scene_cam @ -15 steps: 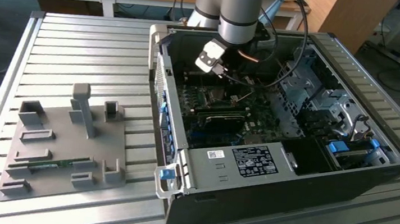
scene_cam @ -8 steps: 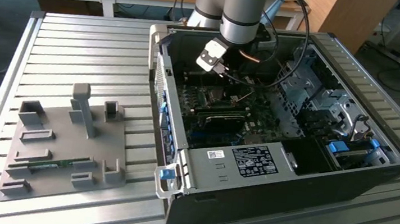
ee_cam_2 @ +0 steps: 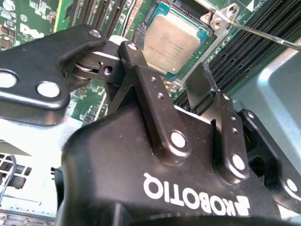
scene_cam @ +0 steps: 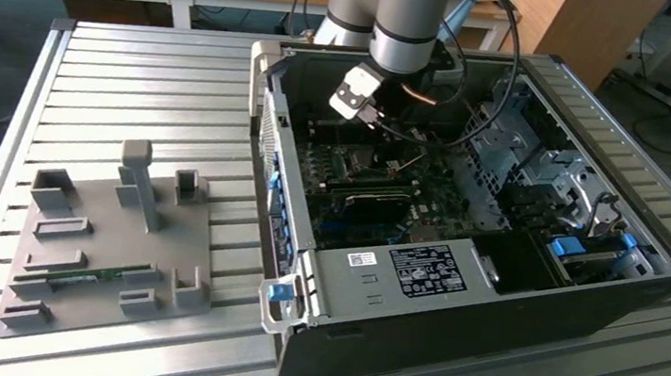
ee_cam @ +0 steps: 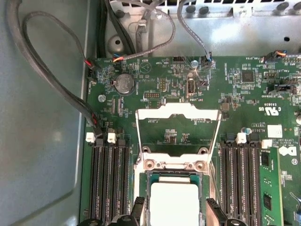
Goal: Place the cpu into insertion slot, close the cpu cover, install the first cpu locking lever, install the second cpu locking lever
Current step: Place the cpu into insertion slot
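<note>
One open cpu cover

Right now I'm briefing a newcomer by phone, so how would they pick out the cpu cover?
Inside the open computer case, find the green motherboard. Between its two banks of black memory slots, the cpu cover stands raised beside the cpu: the only thin silvery frame with a large square window.
</note>
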### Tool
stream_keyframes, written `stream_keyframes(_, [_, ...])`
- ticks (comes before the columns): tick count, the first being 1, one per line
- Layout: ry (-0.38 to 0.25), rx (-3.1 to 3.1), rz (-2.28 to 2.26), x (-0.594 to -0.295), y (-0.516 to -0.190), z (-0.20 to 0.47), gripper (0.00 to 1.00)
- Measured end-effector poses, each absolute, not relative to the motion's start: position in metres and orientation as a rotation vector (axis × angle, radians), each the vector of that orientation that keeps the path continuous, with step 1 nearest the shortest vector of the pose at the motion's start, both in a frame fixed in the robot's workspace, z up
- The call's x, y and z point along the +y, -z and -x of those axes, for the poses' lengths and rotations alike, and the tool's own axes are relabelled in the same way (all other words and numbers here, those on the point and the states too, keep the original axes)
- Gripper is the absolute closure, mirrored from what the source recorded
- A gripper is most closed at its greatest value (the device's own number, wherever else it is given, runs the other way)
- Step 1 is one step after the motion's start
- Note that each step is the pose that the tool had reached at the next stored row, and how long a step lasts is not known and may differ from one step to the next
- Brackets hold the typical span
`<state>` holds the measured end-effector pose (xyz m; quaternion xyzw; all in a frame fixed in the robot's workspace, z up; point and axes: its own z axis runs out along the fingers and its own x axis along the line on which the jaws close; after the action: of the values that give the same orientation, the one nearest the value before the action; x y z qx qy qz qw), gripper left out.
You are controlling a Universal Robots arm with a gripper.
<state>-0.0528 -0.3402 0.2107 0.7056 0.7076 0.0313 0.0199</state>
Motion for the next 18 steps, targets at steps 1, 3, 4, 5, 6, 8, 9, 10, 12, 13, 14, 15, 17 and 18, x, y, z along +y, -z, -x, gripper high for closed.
stream_keyframes(1, [-0.092, 2.197, -2.192, -0.3402, -0.2108, 0.0527, 0.39])
stream_keyframes(3, [-0.091, 2.198, -2.192, -0.3402, -0.2108, 0.0527, 0.39])
stream_keyframes(4, [-0.091, 2.198, -2.192, -0.3402, -0.2108, 0.0527, 0.39])
stream_keyframes(5, [-0.091, 2.198, -2.192, -0.3402, -0.2107, 0.0527, 0.39])
stream_keyframes(6, [-0.091, 2.198, -2.192, -0.3402, -0.2108, 0.0526, 0.39])
stream_keyframes(8, [-0.090, 2.198, -2.193, -0.3402, -0.2121, 0.0526, 0.39])
stream_keyframes(9, [-0.090, 2.198, -2.193, -0.3402, -0.2128, 0.0526, 0.39])
stream_keyframes(10, [-0.090, 2.199, -2.193, -0.3402, -0.2136, 0.0526, 0.39])
stream_keyframes(12, [-0.090, 2.199, -2.193, -0.3402, -0.2137, 0.0526, 0.39])
stream_keyframes(13, [-0.090, 2.199, -2.193, -0.3401, -0.2137, 0.0526, 0.39])
stream_keyframes(14, [-0.090, 2.199, -2.193, -0.3402, -0.2138, 0.0526, 0.39])
stream_keyframes(15, [-0.090, 2.199, -2.193, -0.3402, -0.2139, 0.0526, 0.39])
stream_keyframes(17, [-0.090, 2.199, -2.193, -0.3402, -0.2139, 0.0526, 0.39])
stream_keyframes(18, [-0.090, 2.199, -2.193, -0.3402, -0.2140, 0.0526, 0.39])
